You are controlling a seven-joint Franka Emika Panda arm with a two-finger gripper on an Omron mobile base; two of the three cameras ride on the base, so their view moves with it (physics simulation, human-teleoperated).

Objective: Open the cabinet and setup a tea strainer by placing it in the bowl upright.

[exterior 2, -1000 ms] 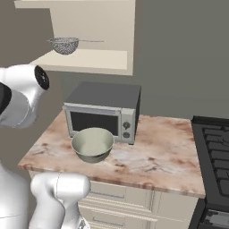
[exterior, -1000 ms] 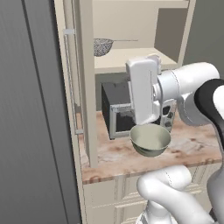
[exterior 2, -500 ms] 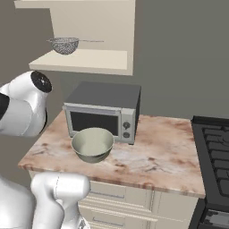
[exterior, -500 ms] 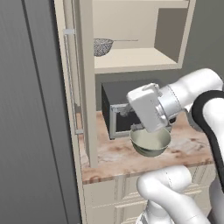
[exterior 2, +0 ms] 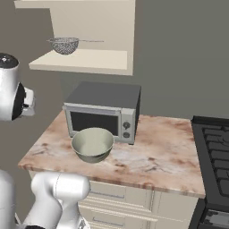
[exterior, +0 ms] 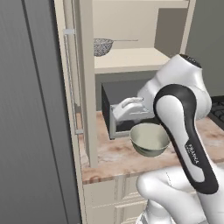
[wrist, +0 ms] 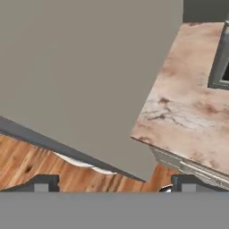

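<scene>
The cabinet [exterior: 131, 26] stands open, its door [exterior: 85, 87] swung out toward me with the silver bar handle [exterior: 68, 78] on its edge. On the beige shelf [exterior 2: 85, 60] lies the tea strainer [exterior: 103, 46] [exterior 2: 65, 44], its thin handle pointing right. The pale grey-green bowl [exterior: 150, 139] [exterior 2: 92, 144] sits empty on the marble counter in front of the microwave. My gripper [exterior: 116, 109] hangs low in front of the microwave, left of the bowl and well below the strainer. In the hand view the gripper [wrist: 114, 183] is open, its fingertips [wrist: 44, 182] wide apart with nothing between them.
A dark grey microwave [exterior 2: 105, 109] stands at the back of the counter [exterior 2: 165, 156]. A black stove [exterior 2: 214, 147] lies to the right. A tall dark grey panel [exterior: 30, 109] fills the left. A grey-beige panel [wrist: 80, 67] looms close before the hand, over the wooden floor [wrist: 27, 165].
The arm has folded down and swung left. The hand turned but stayed at about microwave height. The jaws stayed open; strainer and bowl have not moved.
</scene>
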